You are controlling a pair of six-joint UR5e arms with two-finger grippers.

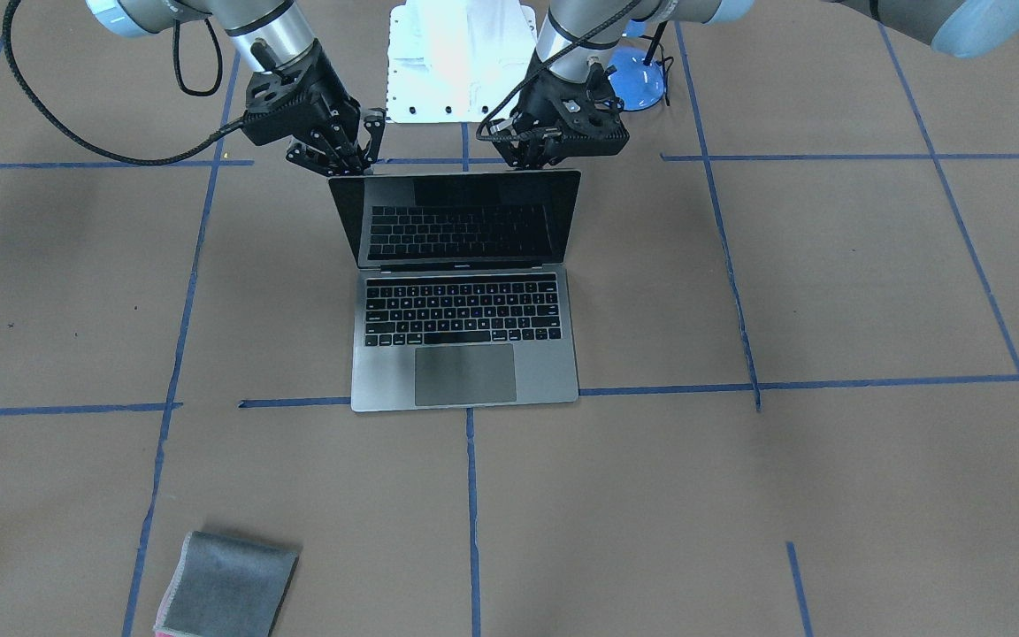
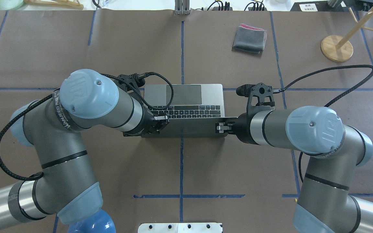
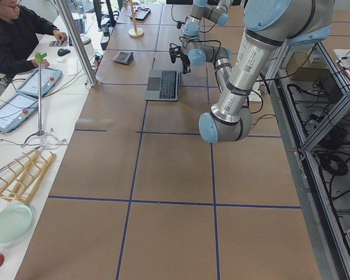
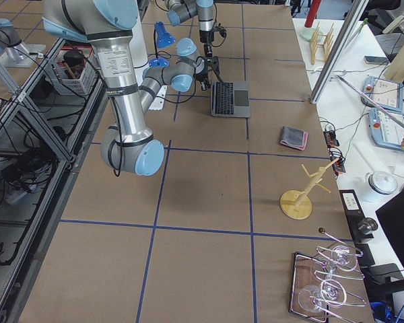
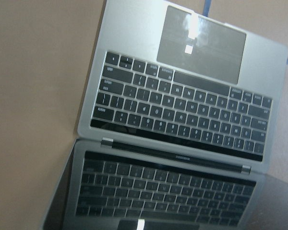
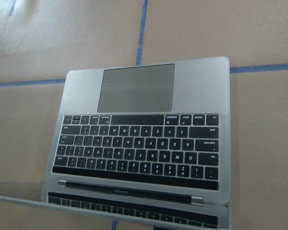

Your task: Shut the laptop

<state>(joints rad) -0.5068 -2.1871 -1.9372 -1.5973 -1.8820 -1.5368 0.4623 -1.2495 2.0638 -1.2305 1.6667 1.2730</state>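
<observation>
The fingers (image 1: 374, 133) of my right gripper (image 1: 361, 165) are drawn in narrow, the tips nearly meeting. They sit at the upper corner, on my right side, of the lid (image 2: 186, 127) of the laptop (image 1: 465, 354). I cannot tell whether they touch the metal. My left gripper (image 1: 532, 161) sits at the other upper corner of the lid, just behind its top edge. Its fingers show only as a dark cluster under the wrist, so I cannot tell how far apart they stand. Between the two grippers the lid stands raised and open, and its glossy black screen (image 1: 465, 217) mirrors the keys. Below the hinge, the black keyboard (image 1: 463, 310) and the large trackpad (image 1: 464, 374) lie flat, and both my wrist cameras look down on them. The space-grey laptop sits around the middle of the brown worktop (image 1: 828, 283), well apart from every edge. Its hinge is turned toward my edge and its trackpad toward the operators' edge, with the front rim on a blue tape line (image 1: 669, 389). My two arms reach in from either side and bend toward the lid. Farther out, a folded grey cloth (image 1: 228, 588) with a pink edge lies near the operators' edge, to my right of the laptop. A wooden stand (image 2: 336, 48) on a round base stands farther toward the right end of the worktop.
</observation>
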